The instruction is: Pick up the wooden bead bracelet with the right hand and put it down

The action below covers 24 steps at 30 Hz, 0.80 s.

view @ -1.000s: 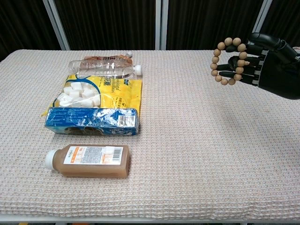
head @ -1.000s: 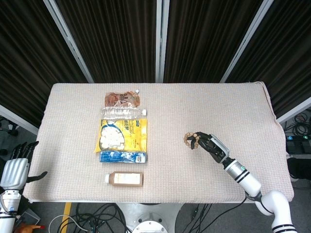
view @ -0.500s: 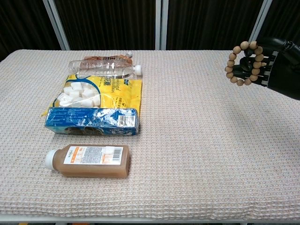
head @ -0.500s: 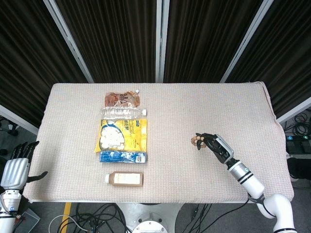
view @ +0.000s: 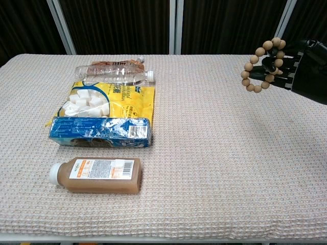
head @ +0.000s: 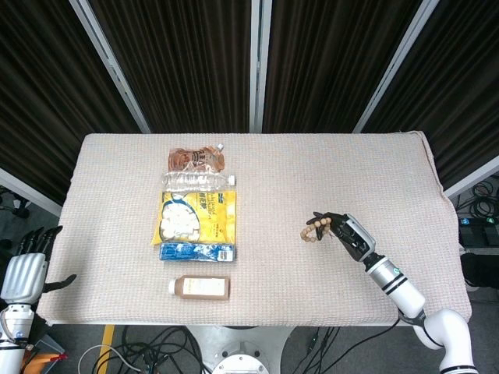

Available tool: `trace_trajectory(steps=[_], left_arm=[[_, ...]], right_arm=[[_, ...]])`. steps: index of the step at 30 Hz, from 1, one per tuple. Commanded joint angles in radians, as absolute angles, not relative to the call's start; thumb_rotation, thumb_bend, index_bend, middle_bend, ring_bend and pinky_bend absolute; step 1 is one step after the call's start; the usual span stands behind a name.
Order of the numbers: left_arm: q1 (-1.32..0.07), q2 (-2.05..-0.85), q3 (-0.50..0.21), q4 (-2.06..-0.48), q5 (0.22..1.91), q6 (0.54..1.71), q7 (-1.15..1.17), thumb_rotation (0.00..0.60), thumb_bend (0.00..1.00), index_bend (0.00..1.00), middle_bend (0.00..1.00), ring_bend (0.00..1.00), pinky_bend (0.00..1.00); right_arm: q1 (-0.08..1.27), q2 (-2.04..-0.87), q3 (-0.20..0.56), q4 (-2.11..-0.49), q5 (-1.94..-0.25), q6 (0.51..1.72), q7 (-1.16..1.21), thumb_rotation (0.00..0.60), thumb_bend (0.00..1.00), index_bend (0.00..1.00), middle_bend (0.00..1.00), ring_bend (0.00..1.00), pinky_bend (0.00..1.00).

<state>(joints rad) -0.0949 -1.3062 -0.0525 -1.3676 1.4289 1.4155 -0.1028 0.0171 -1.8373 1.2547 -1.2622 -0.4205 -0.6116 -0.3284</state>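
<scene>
The wooden bead bracelet (head: 313,229) (view: 260,65) is a loop of round tan beads, hanging off the fingertips of my black right hand (head: 343,231) (view: 301,69) above the right part of the table. The hand's fingers hook through the loop and hold it clear of the cloth. My left hand (head: 26,269) is silver-white, hangs off the table's left edge with fingers spread, and holds nothing; the chest view does not show it.
A column of items lies left of centre on the beige woven cloth (head: 312,171): a brown pouch (head: 196,159), a clear bottle (head: 198,181), a yellow snack bag (head: 195,216), a blue packet (head: 197,252) and a brown drink bottle (head: 200,287).
The right hand first drew back to the right with the bracelet, then the bracelet swung slightly left and opened into a wider loop off the fingertips. The left hand stayed still.
</scene>
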Motion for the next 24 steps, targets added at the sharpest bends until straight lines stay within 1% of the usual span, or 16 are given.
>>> trace_trajectory(steps=[1, 4, 5, 6, 8, 10, 11, 14, 17, 21, 24], left_arm=[[-0.096, -1.307, -0.053, -1.366, 1.429, 1.414, -0.104, 0.600, 0.00, 0.10, 0.13, 0.03, 0.06], [-0.096, -1.308, -0.053, -1.364, 1.429, 1.414, -0.106, 0.600, 0.00, 0.10, 0.13, 0.03, 0.06], [-0.096, -1.309, -0.053, -1.364, 1.430, 1.414, -0.106, 0.600, 0.00, 0.10, 0.13, 0.03, 0.06], [-0.096, -1.309, -0.053, -1.363, 1.430, 1.414, -0.106, 0.600, 0.00, 0.10, 0.13, 0.03, 0.06], [-0.096, -1.309, -0.053, -1.362, 1.431, 1.415, -0.107, 0.600, 0.00, 0.10, 0.13, 0.03, 0.06], [-0.096, -1.310, -0.053, -1.361, 1.431, 1.415, -0.108, 0.600, 0.00, 0.10, 0.13, 0.03, 0.06], [-0.096, -1.309, -0.052, -1.361, 1.431, 1.415, -0.108, 0.600, 0.00, 0.10, 0.13, 0.03, 0.06], [-0.097, -1.308, -0.051, -1.362, 1.433, 1.415, -0.109, 0.600, 0.00, 0.10, 0.13, 0.03, 0.06], [-0.097, -1.308, -0.050, -1.362, 1.435, 1.416, -0.110, 0.600, 0.00, 0.10, 0.13, 0.03, 0.06], [-0.097, -1.307, -0.049, -1.365, 1.435, 1.415, -0.108, 0.600, 0.00, 0.10, 0.13, 0.03, 0.06], [-0.095, -1.306, -0.048, -1.368, 1.435, 1.417, -0.106, 0.600, 0.00, 0.10, 0.13, 0.03, 0.06]], right_arm=[[0.015, -1.834, 1.256, -1.265, -0.423, -0.616, -0.331, 0.362, 0.80, 0.58, 0.63, 0.29, 0.00], [0.014, -1.830, 1.257, -1.267, -0.425, -0.623, -0.334, 0.382, 0.94, 0.58, 0.63, 0.29, 0.00], [0.014, -1.828, 1.257, -1.268, -0.426, -0.625, -0.335, 0.389, 0.97, 0.58, 0.63, 0.28, 0.00], [0.014, -1.826, 1.256, -1.269, -0.427, -0.626, -0.336, 0.400, 0.99, 0.58, 0.62, 0.28, 0.00], [0.013, -1.823, 1.256, -1.269, -0.432, -0.631, -0.344, 0.410, 1.00, 0.56, 0.61, 0.28, 0.00], [0.013, -1.824, 1.259, -1.270, -0.435, -0.626, -0.354, 0.407, 0.96, 0.51, 0.60, 0.27, 0.00], [0.013, -1.825, 1.259, -1.270, -0.434, -0.624, -0.353, 0.405, 0.90, 0.49, 0.60, 0.27, 0.00], [0.021, -1.819, 1.253, -1.268, -0.432, -0.608, -0.335, 0.401, 0.74, 0.46, 0.60, 0.27, 0.00], [0.032, -1.812, 1.242, -1.262, -0.425, -0.585, -0.295, 0.402, 0.64, 0.45, 0.60, 0.27, 0.00], [0.058, -1.800, 1.236, -1.249, -0.431, -0.546, -0.261, 0.400, 0.57, 0.45, 0.60, 0.27, 0.00], [0.085, -1.796, 1.234, -1.232, -0.447, -0.507, -0.253, 0.401, 0.54, 0.45, 0.60, 0.27, 0.00]])
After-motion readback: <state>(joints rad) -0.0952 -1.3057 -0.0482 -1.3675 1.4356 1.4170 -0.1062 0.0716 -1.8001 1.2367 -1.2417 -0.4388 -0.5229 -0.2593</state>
